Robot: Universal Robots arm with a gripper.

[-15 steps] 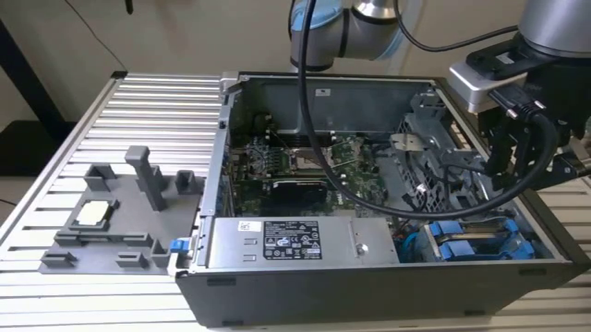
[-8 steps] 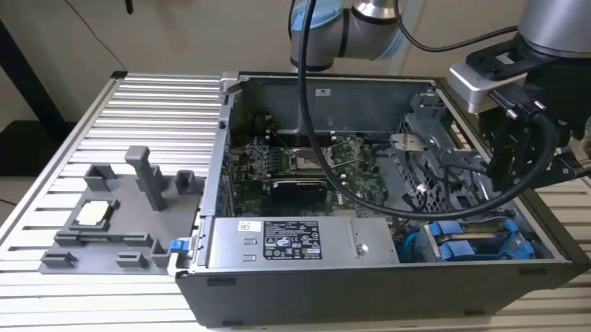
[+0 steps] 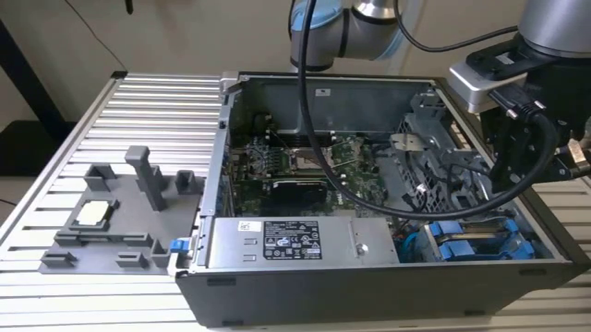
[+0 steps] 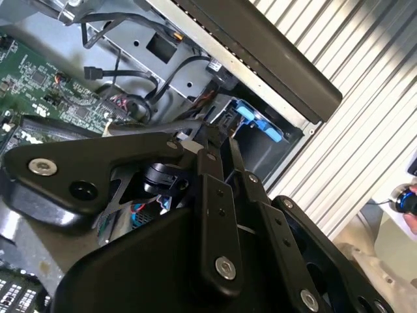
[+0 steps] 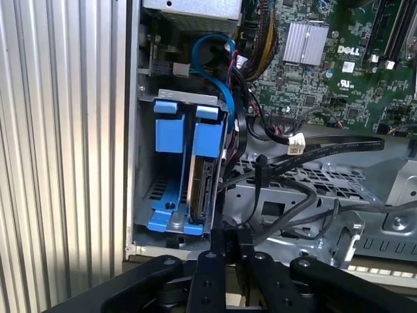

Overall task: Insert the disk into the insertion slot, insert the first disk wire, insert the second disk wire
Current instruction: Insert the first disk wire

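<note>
Sitting in the insertion slot [image 5: 144,163] in its blue frame, the disk [image 5: 203,179] has the gripper [image 5: 230,233] hovering just beside it, jaws pinched narrow, can't tell if they're holding anything.

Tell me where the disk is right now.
The disk stands in the insertion slot; in the exterior view it is lower right, right of the power-supply box.

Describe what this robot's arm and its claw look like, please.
The arm is made of silver-grey tubes with rounded joints capped in pale blue. Thick black cables hang from it in loops. The gripper is matte black: flat linked bars pinned with round silver screws.
</note>
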